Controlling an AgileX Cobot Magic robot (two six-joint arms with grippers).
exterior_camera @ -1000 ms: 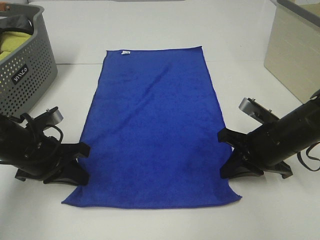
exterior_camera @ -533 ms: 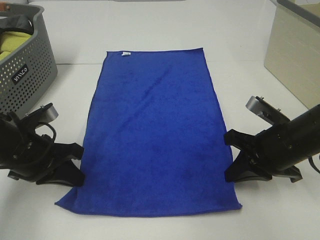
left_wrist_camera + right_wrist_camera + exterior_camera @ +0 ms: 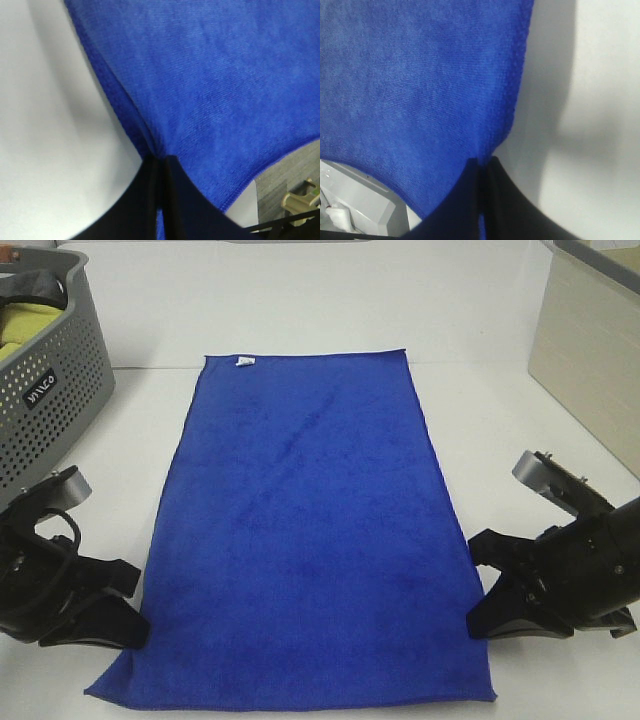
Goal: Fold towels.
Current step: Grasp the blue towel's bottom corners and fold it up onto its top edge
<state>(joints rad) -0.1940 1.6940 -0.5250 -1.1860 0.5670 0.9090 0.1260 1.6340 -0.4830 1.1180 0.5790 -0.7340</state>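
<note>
At the far left a grey basket (image 3: 55,390) is sitting on the white counter (image 3: 480,300) with a yellow cloth (image 3: 22,325) inside it, apart from the work. Nearer the camera, the left arm (image 3: 45,585) is reaching in low. The left jaws are pinching shut on the towel's left long edge (image 3: 112,95), close to the near corner, and the wrist view is showing the fabric creasing where it enters the pinch.

The blue towel (image 3: 310,540) is lying spread flat and lengthwise down the middle of the counter, with its white tag (image 3: 244,362) on the far short edge.

On the other side the right arm (image 3: 585,575) is mirroring the left. The right jaws are clamping shut on the right long edge (image 3: 517,85), about level with the left pinch. A beige box (image 3: 590,340) is standing at the far right, well apart.

The step in hand looks like the grasp for the first fold: both sides are being held and nothing is folded yet. The next move is probably calling for both arms to rise together and carry the near end over toward the tag end. They would need to stay level, with the cloth taut between them so it is not sagging or twisting. The near edge should be landing on the far edge, corners meeting, before either pinch is letting go.
</note>
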